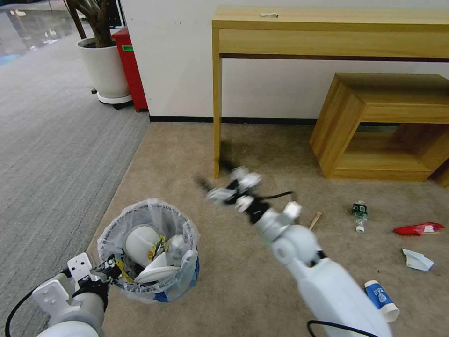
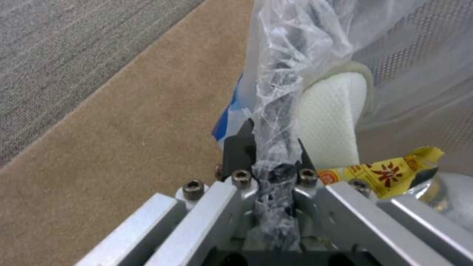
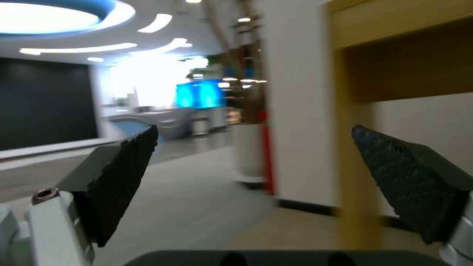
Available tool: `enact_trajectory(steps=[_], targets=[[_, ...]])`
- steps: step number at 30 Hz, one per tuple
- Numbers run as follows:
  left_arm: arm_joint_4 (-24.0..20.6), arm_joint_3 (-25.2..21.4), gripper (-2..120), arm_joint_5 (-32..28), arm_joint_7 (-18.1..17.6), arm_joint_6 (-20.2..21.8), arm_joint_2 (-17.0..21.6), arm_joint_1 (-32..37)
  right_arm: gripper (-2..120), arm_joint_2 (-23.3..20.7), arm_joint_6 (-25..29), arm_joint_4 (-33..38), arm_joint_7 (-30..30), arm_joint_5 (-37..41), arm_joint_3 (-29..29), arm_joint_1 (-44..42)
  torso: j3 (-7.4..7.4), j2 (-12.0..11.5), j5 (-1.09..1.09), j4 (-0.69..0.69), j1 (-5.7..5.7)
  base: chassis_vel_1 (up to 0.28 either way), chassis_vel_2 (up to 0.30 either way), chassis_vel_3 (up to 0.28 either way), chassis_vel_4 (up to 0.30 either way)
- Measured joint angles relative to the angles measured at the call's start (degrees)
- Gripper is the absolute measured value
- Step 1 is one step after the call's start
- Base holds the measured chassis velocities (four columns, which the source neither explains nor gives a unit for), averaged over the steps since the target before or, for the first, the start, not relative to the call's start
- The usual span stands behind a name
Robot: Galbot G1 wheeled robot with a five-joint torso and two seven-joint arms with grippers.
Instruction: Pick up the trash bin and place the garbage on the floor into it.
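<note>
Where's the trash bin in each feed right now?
Head view: trash bin lower left, left gripper on its near rim.
Left wrist view: its bagged rim, pinched in the shut jaws.
Right wrist view: faces the desk leg and wall.
Shared landmark: the seam between grey and beige carpet.

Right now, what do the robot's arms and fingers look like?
Both arms are smooth white shells with rounded joints and thin black cables. The right gripper has two dark, rough-textured wedge fingers on silver metal mounts. The left gripper is bare silver metal bars with small hex bolts and black pieces, wearing a black band at the wrist.
</note>
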Motion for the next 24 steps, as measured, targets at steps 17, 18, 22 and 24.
enact_trajectory(steps=[17,18,22,24], targets=[[0.0,-1.2,1,6.5,0.2,-3.6,1.7,-2.3,100,8.2,1.2,11.2,1.2,-16.8,29.1,-18.6,0.0,0.0,-0.03,0.01,0.0,0.0,0.0,0.0,0.0],[0.0,-1.2,1,6.5,0.4,-3.6,1.7,-2.4,100,8.8,1.3,11.8,1.6,-17.8,30.5,-19.4,-0.01,0.0,-0.03,0.01,0.0,0.0,0.0,0.0,0.0],[0.0,-1.2,1,6.6,0.8,-3.8,1.6,-2.8,100,9.9,1.6,14.0,2.5,-18.7,33.6,-21.2,0.0,0.0,-0.03,0.0,0.0,0.0,0.0,0.0,0.0],[0.0,-1.2,1,7.1,1.2,-4.0,1.4,-2.8,100,10.6,1.6,14.9,2.8,-18.6,35.4,-21.3,0.0,0.0,-0.04,0.01,0.0,0.0,0.0,0.0,0.0]])
